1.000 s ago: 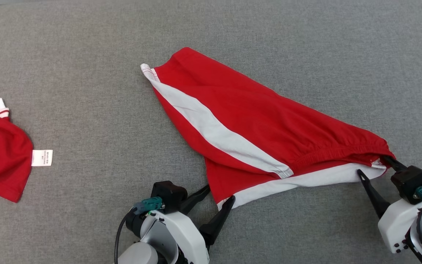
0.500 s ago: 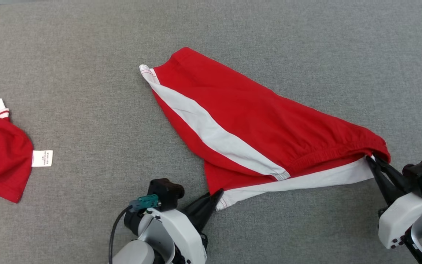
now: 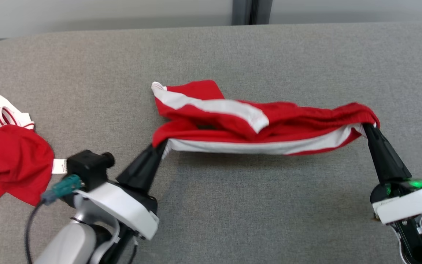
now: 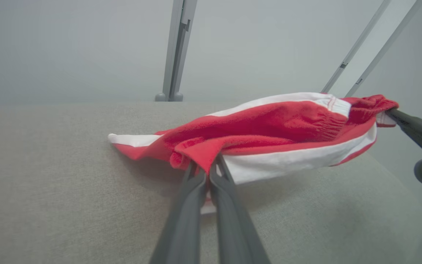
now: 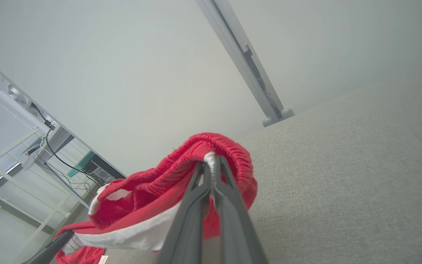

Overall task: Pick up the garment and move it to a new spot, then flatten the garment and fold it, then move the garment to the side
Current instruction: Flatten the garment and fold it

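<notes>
A second ago both claws stood open at the near edge of the flat red-and-white shorts (image 3: 233, 121). Now the left claw (image 3: 161, 145) and right claw (image 3: 365, 126) are pinched shut on its corners, and it hangs strung between them, far tip resting on the grey tabletop (image 3: 269, 205). Another red garment (image 3: 9, 161) lies outside the left claw, and a pale wall (image 3: 104, 11) stands behind.

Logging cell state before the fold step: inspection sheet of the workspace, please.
Surface: grey fabric table, bare in front of the robot.
Job's things: red-and-white garment lifted and stretched between both grippers; its far corner looks to rest on the table.
Clutter: second red garment, crumpled at the table's left edge.
Grippers: left gripper shut on a garment corner; right gripper shut on the waistband end.
Cables: dark cable loops off the left wrist.
Surroundings: pale wall, grey post behind the table.
</notes>
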Tool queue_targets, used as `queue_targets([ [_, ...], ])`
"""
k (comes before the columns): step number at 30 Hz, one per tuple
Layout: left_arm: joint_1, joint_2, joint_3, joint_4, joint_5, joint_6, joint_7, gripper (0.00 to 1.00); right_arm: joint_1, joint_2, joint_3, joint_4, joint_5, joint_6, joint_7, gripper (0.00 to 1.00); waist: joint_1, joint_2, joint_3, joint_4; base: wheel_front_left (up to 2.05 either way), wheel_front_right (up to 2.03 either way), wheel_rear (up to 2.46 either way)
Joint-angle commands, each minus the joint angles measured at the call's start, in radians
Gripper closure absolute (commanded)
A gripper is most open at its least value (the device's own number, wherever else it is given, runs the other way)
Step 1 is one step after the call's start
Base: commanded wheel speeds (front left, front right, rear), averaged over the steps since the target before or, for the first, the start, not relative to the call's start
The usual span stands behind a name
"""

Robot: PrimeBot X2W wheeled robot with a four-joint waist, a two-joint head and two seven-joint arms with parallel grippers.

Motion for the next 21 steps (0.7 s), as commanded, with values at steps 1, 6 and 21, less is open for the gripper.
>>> queue_targets([
  [1, -0.014, 0.02, 0.02, -0.021, 0.01, 0.014, 0.002, 1.0, -0.025, 0.013, -0.008, -0.004, 0.047, 0.001, -0.017, 1.0, 0.0, 0.0, -0.02, 0.001, 0.0, 0.0, 0.0],
  [6, -0.055, 0.06, 0.072, -0.094, 0.032, 0.051, 0.014, 1.0, -0.087, 0.05, -0.001, 0.016, 0.192, 0.001, -0.027, 1.0, 0.0, 0.0, -0.055, -0.003, 0.0, 0.0, 0.0],
  [21, -0.226, 0.103, 0.153, -0.161, 0.094, 0.101, 0.013, 1.0, -0.255, 0.037, 0.019, 0.038, 0.226, 0.002, -0.074, 1.0, 0.0, 0.0, -0.107, -0.013, 0.0, 0.0, 0.0],
])
